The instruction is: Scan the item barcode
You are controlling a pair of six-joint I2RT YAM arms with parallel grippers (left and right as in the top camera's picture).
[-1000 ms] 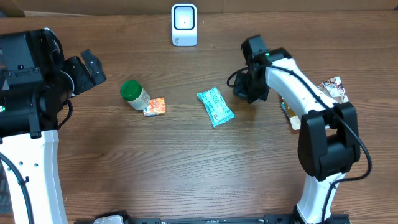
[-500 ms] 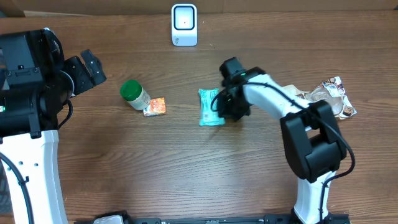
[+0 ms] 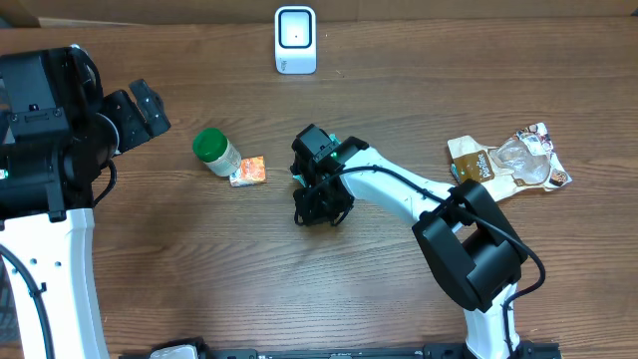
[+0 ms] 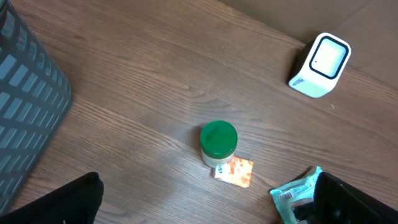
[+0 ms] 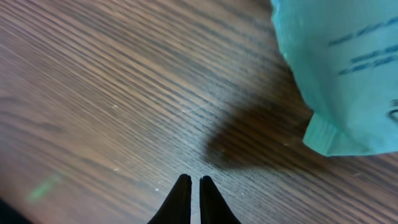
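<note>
The teal packet (image 4: 293,194) lies on the wooden table, its barcode showing in the left wrist view. In the right wrist view the teal packet (image 5: 348,68) fills the upper right, one edge raised and casting a shadow. My right gripper (image 5: 190,180) is shut and empty, with its tips low over the wood just beside the packet. From overhead my right gripper (image 3: 317,207) covers the packet at mid-table. The white scanner (image 3: 295,40) stands at the back centre. My left gripper (image 3: 150,112) hangs wide open at the far left, holding nothing.
A green-lidded bottle (image 3: 214,150) and a small orange packet (image 3: 248,172) lie left of centre. Snack bags (image 3: 508,160) sit at the right edge. A grey mesh basket (image 4: 25,106) stands at the left in the left wrist view.
My right arm has swept from the right side to mid-table, shoving the teal packet leftward, and now hides it from overhead. The left arm has not moved.
</note>
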